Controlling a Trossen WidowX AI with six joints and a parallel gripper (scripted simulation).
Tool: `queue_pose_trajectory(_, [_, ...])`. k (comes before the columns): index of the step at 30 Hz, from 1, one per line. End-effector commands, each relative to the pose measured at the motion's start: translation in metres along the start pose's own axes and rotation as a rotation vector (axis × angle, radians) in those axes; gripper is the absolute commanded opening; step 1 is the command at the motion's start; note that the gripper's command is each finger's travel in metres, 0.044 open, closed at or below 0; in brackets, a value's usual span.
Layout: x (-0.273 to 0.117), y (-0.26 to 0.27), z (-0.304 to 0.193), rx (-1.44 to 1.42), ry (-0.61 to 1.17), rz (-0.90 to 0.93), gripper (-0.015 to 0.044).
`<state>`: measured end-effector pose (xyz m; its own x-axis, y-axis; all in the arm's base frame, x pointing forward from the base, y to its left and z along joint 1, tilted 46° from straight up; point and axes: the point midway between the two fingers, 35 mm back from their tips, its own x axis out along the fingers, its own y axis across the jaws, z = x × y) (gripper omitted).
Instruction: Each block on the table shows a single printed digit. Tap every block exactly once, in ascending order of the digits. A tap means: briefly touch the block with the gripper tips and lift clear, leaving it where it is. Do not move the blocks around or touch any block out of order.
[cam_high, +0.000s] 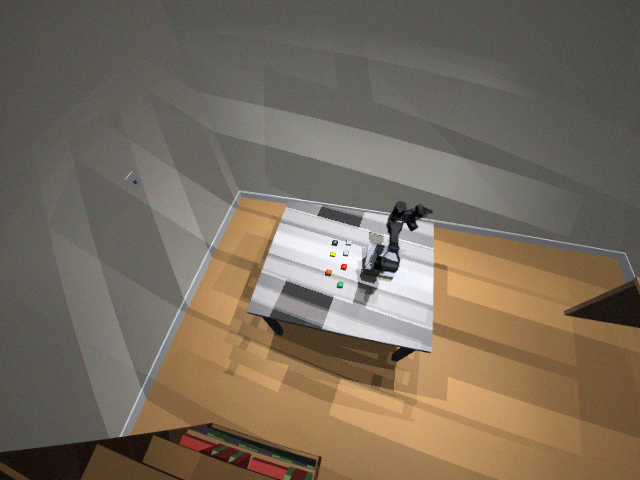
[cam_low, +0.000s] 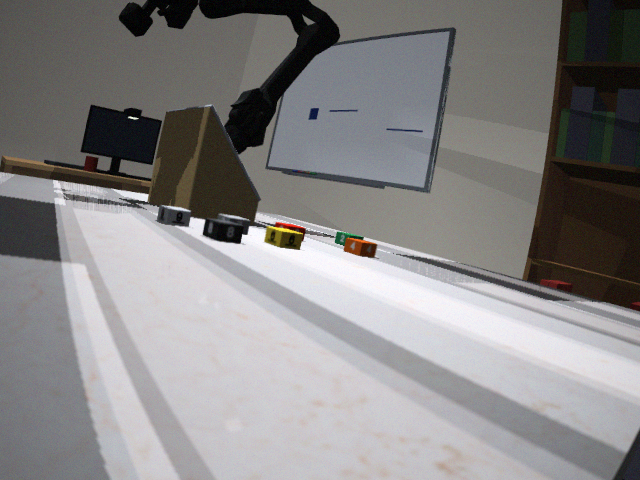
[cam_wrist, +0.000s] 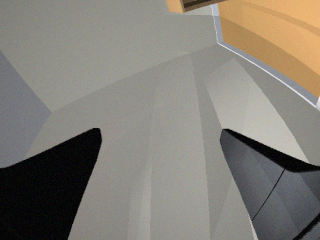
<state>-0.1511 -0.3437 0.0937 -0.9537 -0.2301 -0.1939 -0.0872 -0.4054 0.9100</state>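
My gripper (cam_high: 429, 211) (cam_wrist: 162, 135) is open and empty, raised high and far from the blocks. On the table (cam_high: 305, 227) stand a green block (cam_high: 339, 284) (cam_low: 348, 236) with 2, an orange block (cam_high: 328, 272) (cam_low: 360, 247) with 4, a yellow block (cam_high: 332, 253) (cam_low: 284, 237) with 6, a black block (cam_high: 334, 242) (cam_low: 222, 230) with 8 and a pale block (cam_high: 348, 242) (cam_low: 174, 215) with 9. The digits of the red block (cam_high: 343, 266) (cam_low: 290, 227) and the grey block (cam_high: 345, 253) (cam_low: 234, 221) cannot be read. The wrist view shows no block.
A wedge-shaped wooden stand (cam_low: 201, 165) is on the table under the arm's base. A monitor (cam_low: 121, 135) and a whiteboard (cam_low: 361, 113) are in the background. Bookshelves stand away from the table.
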Motion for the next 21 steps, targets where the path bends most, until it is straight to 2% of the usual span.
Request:
queue_pose_trajectory(1, [-0.001,-0.001,-0.003,-0.025,0.013,-0.003,0.04])
queue_pose_trajectory(4, [-0.02,-0.018,-0.044,-0.375,0.2,-0.034,0.04])
queue_pose_trajectory(10, [-0.091,-0.081,-0.116,-1.222,0.676,0.012,0.04])
queue_pose_trajectory(15, [-0.146,-0.128,-0.134,-1.72,0.996,0.124,0.04])
queue_pose_trajectory(21, [-0.214,-0.182,-0.128,-2.236,1.415,0.341,0.04])
